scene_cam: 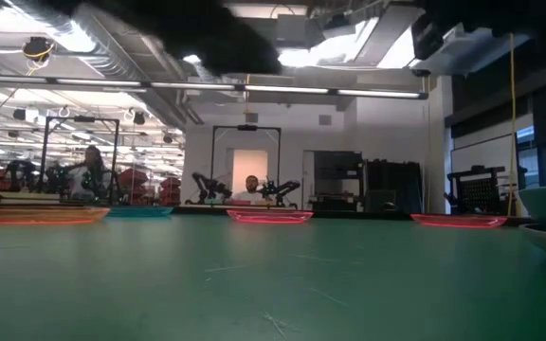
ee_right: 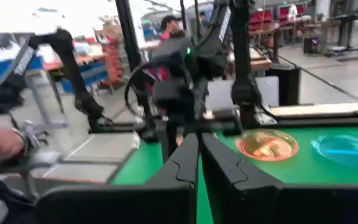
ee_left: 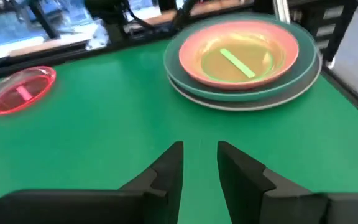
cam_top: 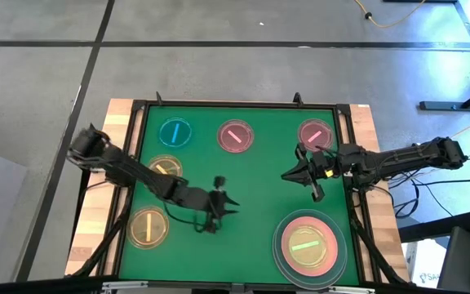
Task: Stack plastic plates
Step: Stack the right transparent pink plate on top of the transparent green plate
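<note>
A stack stands at the table's near right: a grey large plate (cam_top: pixel 279 253) under a dark teal-grey one, a pink one (cam_top: pixel 308 222) and an amber small plate (cam_top: pixel 305 245). In the left wrist view the stack (ee_left: pixel 241 93) sits ahead. Five small plates lie singly on the mat: blue (cam_top: pixel 175 132), pink (cam_top: pixel 235 136), pink (cam_top: pixel 314 133), amber (cam_top: pixel 148 227), and amber (cam_top: pixel 168 166) partly under the left arm. My left gripper (cam_top: pixel 220 204) hangs open over the table's middle (ee_left: pixel 200 158), holding nothing. My right gripper (cam_top: pixel 304 178) hovers shut (ee_right: pixel 198 149) between the right pink plate and the stack.
Bare green mat (cam_top: pixel 259 180) lies between the two grippers. A black frame (cam_top: pixel 235 104) edges the mat, with wooden table beyond. In the low view the single plates (scene_cam: pixel 269 216) line the far side. A person (scene_cam: pixel 250 188) sits in the room behind.
</note>
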{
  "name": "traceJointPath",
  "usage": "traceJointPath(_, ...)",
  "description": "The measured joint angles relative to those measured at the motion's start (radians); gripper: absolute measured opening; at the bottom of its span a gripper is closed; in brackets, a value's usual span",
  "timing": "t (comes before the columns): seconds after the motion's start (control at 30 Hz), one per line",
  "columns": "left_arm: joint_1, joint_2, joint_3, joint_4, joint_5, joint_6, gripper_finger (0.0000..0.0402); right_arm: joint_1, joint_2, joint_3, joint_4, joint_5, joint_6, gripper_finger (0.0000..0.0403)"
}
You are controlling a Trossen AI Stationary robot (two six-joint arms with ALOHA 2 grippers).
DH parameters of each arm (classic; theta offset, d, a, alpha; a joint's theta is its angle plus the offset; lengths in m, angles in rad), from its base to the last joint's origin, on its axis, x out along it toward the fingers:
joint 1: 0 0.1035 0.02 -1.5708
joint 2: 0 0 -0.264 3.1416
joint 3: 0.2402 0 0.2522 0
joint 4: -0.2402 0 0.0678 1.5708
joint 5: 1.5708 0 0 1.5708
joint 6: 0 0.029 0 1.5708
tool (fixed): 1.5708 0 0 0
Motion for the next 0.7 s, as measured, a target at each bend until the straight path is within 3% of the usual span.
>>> traceJointPath(0.13,-0.019,-0.083,-0.190,0.170,-0.007,-0.078,0.0092,0.000,0.000,0.000,-0.107,0.121,-0.022,0.0017)
traceJointPath(0.27,-0.049,-0.088,-0.345,0.318,-0.014,-0.159,0.0092,0.000,0.013,0.000,-0.215,0.246,-0.018,0.0017)
traceJointPath(0.37,-0.068,-0.067,-0.413,0.476,-0.037,-0.162,0.0092,0.000,0.056,-0.001,-0.242,0.264,0.001,0.0017)
traceJointPath(0.53,-0.071,-0.065,-0.425,0.564,-0.056,-0.128,0.0092,-0.003,0.186,0.003,-0.176,0.418,0.005,0.0017)
traceJointPath(0.7,-0.070,-0.064,-0.410,0.553,-0.058,-0.114,0.0092,-0.065,0.296,0.115,-0.439,0.663,0.072,0.0017)
